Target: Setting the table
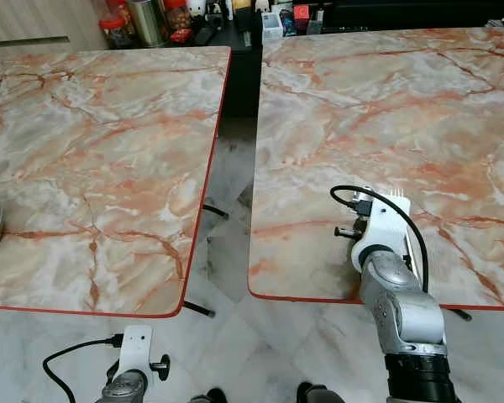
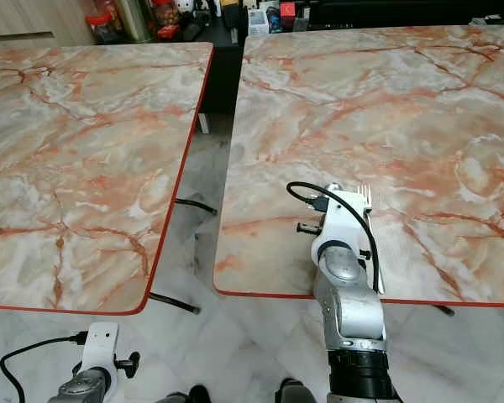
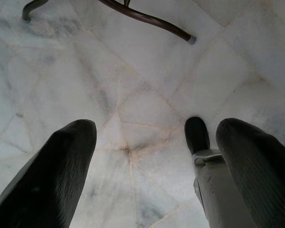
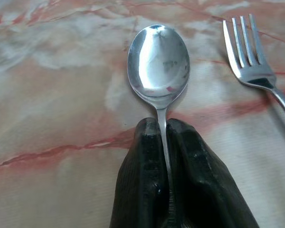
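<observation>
Right gripper (image 4: 167,142) pinches a spoon (image 4: 158,59) by its neck, handle hidden between the fingers, bowl low over the marble table (image 1: 454,109); a fork (image 4: 249,52) lies just beside the spoon. Left gripper (image 3: 154,156) hangs parted over pale floor tiles (image 3: 133,71)

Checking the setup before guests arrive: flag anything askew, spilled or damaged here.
Nothing stands out. The right claw is shut on the spoon, just above the right table, with the fork lying straight beside it. No spills or damage show on either marble top.
</observation>
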### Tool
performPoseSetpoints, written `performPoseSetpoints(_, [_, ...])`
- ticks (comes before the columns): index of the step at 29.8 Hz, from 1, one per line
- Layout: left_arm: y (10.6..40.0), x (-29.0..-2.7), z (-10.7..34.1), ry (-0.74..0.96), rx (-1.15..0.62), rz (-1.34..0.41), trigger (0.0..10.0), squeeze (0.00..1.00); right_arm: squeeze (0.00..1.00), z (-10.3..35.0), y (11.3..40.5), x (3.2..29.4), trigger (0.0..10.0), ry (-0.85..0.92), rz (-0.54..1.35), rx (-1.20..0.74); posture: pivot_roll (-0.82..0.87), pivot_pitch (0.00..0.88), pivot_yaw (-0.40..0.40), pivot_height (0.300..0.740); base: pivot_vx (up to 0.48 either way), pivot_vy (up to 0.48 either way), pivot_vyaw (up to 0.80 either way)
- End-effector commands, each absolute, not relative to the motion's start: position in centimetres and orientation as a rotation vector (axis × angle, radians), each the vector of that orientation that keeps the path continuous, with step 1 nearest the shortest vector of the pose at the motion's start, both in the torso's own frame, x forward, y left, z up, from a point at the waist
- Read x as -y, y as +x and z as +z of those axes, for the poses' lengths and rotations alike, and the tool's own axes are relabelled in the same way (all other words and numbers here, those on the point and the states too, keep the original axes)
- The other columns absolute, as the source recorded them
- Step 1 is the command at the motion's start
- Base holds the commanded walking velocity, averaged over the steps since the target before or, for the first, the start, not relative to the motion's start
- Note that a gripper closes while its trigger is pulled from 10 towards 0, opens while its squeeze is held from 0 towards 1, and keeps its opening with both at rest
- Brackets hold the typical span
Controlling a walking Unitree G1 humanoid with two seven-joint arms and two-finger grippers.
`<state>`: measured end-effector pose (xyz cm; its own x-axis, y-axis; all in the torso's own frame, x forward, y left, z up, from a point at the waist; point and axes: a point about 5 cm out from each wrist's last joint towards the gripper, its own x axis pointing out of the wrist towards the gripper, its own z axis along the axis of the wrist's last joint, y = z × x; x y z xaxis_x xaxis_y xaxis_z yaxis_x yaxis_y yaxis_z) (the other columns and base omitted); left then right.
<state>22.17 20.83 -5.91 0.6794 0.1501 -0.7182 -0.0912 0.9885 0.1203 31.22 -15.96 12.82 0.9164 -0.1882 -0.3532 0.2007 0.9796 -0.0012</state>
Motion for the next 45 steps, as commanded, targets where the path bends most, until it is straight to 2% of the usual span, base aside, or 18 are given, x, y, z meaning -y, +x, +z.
performPoseSetpoints(1, [21.2,-21.2,-6.4,0.073,-0.846,0.152,10.0,0.00,0.00,12.3,31.1,15.5,0.0,0.029,-0.179,-0.375,-0.15,0.173,0.070,0.740,0.000,0.000,0.00])
performPoseSetpoints(7, [21.1,-21.5,-6.4,0.066,-0.844,0.173,10.0,0.00,0.00,13.6,31.4,14.7,0.0,0.024,-0.139,-0.288,-0.15,0.161,0.072,0.740,0.000,0.000,0.00])
performPoseSetpoints(8, [21.0,-21.6,-6.4,0.060,-0.842,0.181,10.0,0.00,0.00,14.1,31.5,14.6,1.6,0.026,-0.133,-0.248,-0.15,0.159,0.073,0.740,0.000,0.000,0.00])
performPoseSetpoints(9, [20.9,-21.7,-6.5,0.058,-0.843,0.188,10.0,0.00,0.00,15.1,31.7,14.4,10.0,0.018,-0.125,-0.178,-0.15,0.156,0.073,0.740,0.000,0.000,0.00])
performPoseSetpoints(17, [20.6,-21.9,-6.7,0.048,-0.865,0.196,10.0,0.00,0.00,17.0,32.1,14.0,10.0,0.005,-0.105,-0.068,-0.15,0.152,0.069,0.740,0.000,0.000,0.00])
performPoseSetpoints(28, [19.8,-23.7,-6.7,0.044,-0.883,0.222,10.0,0.00,0.00,17.7,32.2,13.7,10.0,-0.017,-0.089,-0.020,-0.14,0.162,0.066,0.740,0.000,0.480,0.00])
performPoseSetpoints(45, [19.9,-22.2,-7.0,0.037,-0.896,0.211,10.0,0.00,0.00,18.2,32.4,13.3,10.0,-0.020,-0.070,0.023,-0.13,0.170,0.071,0.740,0.000,0.480,0.00])
